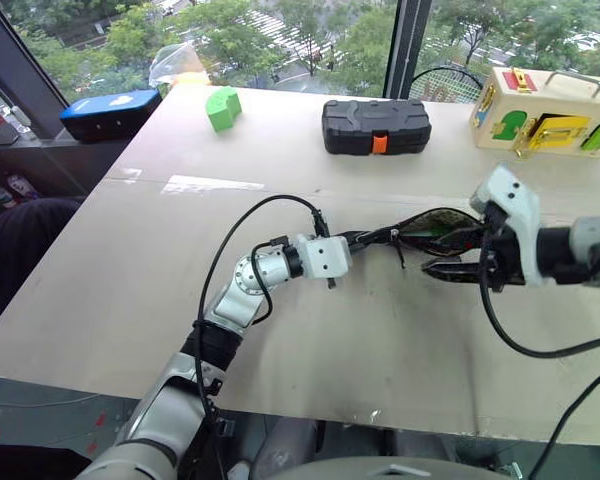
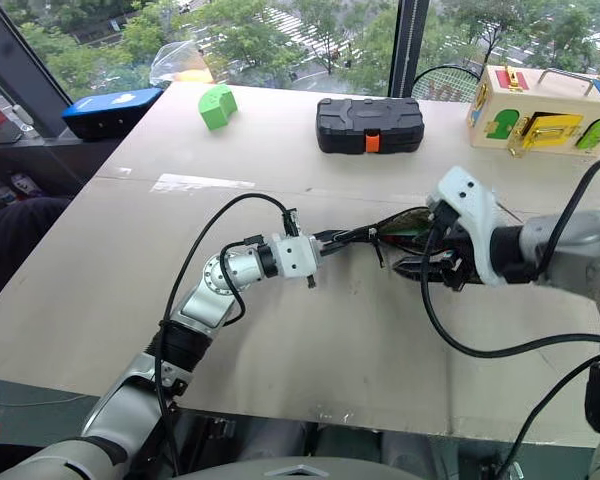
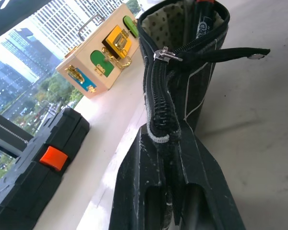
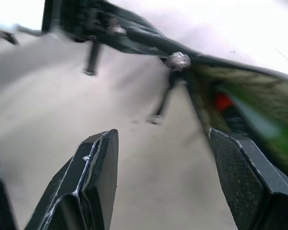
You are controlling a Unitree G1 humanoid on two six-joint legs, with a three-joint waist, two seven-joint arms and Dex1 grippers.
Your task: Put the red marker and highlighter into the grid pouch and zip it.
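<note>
Faintly, white letters, perhaps "ORD", mark the red marker's black barrel.

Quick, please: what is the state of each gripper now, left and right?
Left gripper: shut on the grid pouch, at its zipper end.
Right gripper: open, holding nothing, beside the pouch's open mouth.

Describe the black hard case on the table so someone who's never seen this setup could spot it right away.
Start at the far edge of the table, by the window. The black hard case lies flat there, between the arched green block and the wooden latch box. Its one small orange latch on the front sets it apart.
</note>
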